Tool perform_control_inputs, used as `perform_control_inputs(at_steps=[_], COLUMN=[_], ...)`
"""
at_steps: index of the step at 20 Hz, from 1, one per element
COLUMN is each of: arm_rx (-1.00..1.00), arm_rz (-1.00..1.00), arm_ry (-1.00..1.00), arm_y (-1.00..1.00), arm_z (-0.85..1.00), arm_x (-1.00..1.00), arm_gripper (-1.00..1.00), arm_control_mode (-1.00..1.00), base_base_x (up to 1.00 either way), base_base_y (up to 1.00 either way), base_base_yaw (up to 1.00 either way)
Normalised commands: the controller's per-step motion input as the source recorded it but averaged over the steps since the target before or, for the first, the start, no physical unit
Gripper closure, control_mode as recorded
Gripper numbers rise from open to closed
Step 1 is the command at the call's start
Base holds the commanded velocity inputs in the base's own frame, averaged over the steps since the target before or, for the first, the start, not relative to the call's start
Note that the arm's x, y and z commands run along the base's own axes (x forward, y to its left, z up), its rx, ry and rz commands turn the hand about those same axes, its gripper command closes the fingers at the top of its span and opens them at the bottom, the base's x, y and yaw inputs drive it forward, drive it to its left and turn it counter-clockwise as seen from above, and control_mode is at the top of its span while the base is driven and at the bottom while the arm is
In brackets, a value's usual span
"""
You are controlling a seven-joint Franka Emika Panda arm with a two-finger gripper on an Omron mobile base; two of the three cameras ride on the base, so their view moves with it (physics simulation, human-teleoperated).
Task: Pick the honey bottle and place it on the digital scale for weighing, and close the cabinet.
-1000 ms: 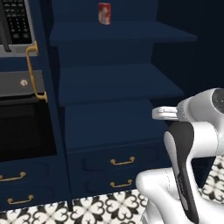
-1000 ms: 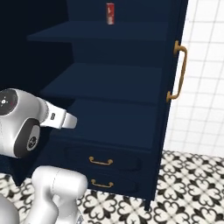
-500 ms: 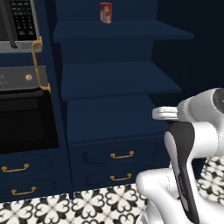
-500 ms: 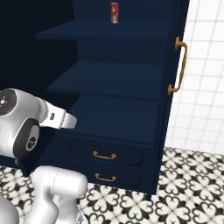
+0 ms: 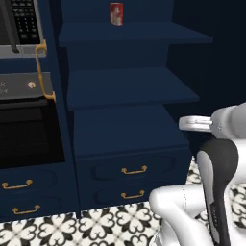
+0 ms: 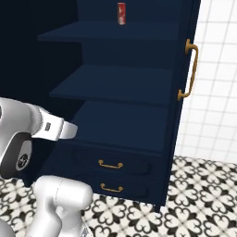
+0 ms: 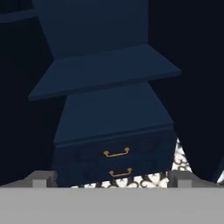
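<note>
Two fingertips: we see the gripper at the bottom of the hand view, its tips set far apart near the left and right edges, released, with nothing between them.
Arm: our white arm rises in the lower right of the left base view and in the lower left of the right base view.
Floor: black-and-white patterned tiles run along the bottom of both base views.
Drawers: we see two brass-handled drawers, one above the other, low in the centre of the left base view, under the shelves.
Cabinet: the cabinet stands open; its navy shelves fill the middle of both base views, and a door with a long brass handle sits at the right of the right base view.
Oven: a black oven sits at the left edge of the left base view.
Red-and-white box: it stands upright on the top shelf, top centre of both base views.
Honey bottle and scale: we cannot tell where they are.
</note>
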Motion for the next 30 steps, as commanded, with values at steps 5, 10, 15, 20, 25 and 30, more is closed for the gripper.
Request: perform_control_inputs(at_steps=[5, 10, 15, 20, 25, 30], arm_rx=[0.18, 0.37, 0.40, 0.39, 0.35, 0.33], arm_rz=[-0.02, 0.00, 0.00, 0.18, 0.32, 0.26], arm_ry=[-0.36, -0.15, -0.13, -0.02, -0.04, 0.01], arm_y=[-0.19, -0.74, -0.92, -0.99, -0.99, -0.99], arm_z=[0.01, 0.00, -0.20, -0.61, -0.77, -0.82], arm_x=[-0.89, -0.76, -0.35, 0.09, 0.55, 1.00], arm_gripper=[-1.00, -1.00, -1.00, -1.00, -1.00, -1.00], arm_control_mode=[-1.00, -1.00, -1.00, -1.00, -1.00, -1.00], base_base_x=[0.00, 0.00, 0.00, 0.00, 0.00, 0.00], base_base_y=[0.00, 0.00, 0.00, 0.00, 0.00, 0.00], base_base_yaw=[0.00, 0.00, 0.00, 0.00, 0.00, 0.00])
